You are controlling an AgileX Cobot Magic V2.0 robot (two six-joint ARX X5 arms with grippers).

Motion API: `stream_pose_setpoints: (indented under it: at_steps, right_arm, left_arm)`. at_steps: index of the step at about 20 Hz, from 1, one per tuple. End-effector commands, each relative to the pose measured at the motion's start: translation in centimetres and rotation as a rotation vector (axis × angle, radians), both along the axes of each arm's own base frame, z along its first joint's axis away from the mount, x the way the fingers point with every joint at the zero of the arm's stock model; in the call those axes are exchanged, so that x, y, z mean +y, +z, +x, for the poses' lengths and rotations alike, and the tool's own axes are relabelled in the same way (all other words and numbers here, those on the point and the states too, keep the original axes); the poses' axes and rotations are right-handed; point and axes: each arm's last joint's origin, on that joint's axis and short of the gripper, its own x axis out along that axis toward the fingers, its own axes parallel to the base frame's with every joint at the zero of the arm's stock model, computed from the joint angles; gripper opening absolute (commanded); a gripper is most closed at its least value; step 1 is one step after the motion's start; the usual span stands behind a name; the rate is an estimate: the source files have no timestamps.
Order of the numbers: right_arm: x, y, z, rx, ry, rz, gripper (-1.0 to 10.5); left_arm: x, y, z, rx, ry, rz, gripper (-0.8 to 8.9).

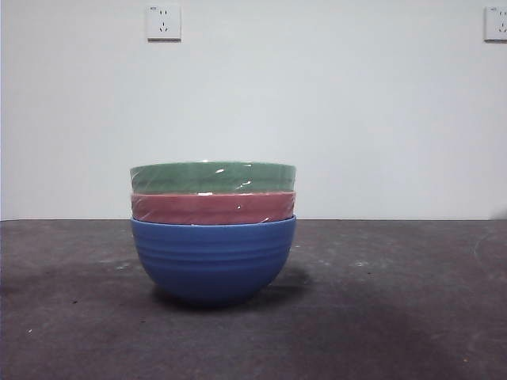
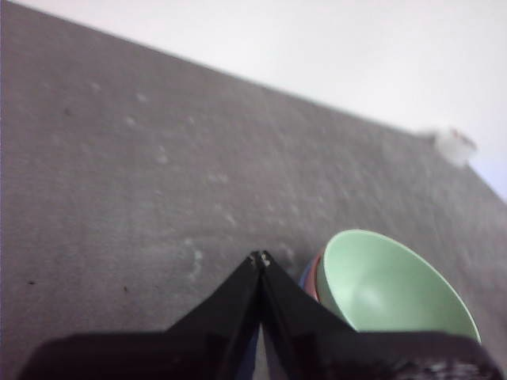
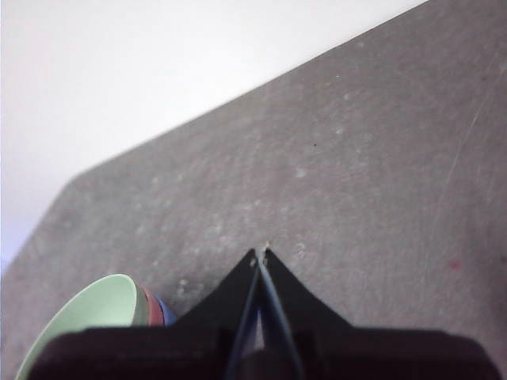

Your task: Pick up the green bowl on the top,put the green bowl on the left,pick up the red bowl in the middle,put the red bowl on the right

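Both pincers, left (image 2: 260, 257) and right (image 3: 260, 253), hang clenched and empty above the table (image 1: 412, 301), beside the stack. We note the green bowl (image 1: 212, 176) nested upright, mouth up, on the red bowl (image 1: 212, 207) inside a blue bowl (image 1: 212, 257); round, no long axis. We judge the left pincer should spread, straddle the green rim and lift straight up, so the red bowl stays seated.

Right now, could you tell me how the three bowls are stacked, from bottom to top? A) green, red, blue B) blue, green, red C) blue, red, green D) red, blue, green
C: the front view shows the blue bowl resting on the table, the red bowl nested in it, and the green bowl on top.
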Motion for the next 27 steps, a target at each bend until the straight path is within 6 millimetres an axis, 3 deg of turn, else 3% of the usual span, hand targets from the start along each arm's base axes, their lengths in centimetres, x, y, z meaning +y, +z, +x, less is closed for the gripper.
stream_pose_setpoints:
  at_steps: [1,5,10,12,14,15,18,22,27]
  right_arm:
    - [0.1,2.1,1.1,0.012,0.041,-0.118,-0.1]
    - [0.5,4.1,2.8,0.081,0.169,-0.212,0.0]
    - [1.0,5.0,4.7,0.156,0.31,-0.224,0.2]
    - [1.0,4.9,5.1,0.171,0.322,-0.217,1.4]
    - [1.1,4.7,5.5,0.189,0.321,-0.209,2.8]
    - [1.1,4.6,5.5,0.195,0.319,-0.203,3.0]
    - [1.1,4.5,5.6,0.202,0.318,-0.2,3.2]
    - [1.5,4.5,5.5,0.208,0.333,-0.187,3.2]
    - [2.3,4.5,5.3,0.205,0.379,-0.194,3.2]
  left_arm:
    - [-0.1,1.4,1.6,0.036,-0.075,0.08,-0.06]
    - [-0.4,3.2,3.6,0.108,-0.177,0.123,-0.05]
    - [-0.8,4.6,5.0,0.192,-0.26,0.141,0.05]
    - [-1.0,4.9,5.3,0.202,-0.272,0.14,0.98]
    - [-1.2,5.0,5.3,0.199,-0.283,0.141,2.85]
    - [-1.3,5.0,5.3,0.198,-0.288,0.138,3.3]
    - [-1.9,5.0,5.2,0.208,-0.308,0.121,3.39]
    - [-4.0,5.0,5.8,0.246,-0.377,0.145,3.39]
    - [-9.3,5.6,8.3,0.353,-0.421,0.329,3.38]
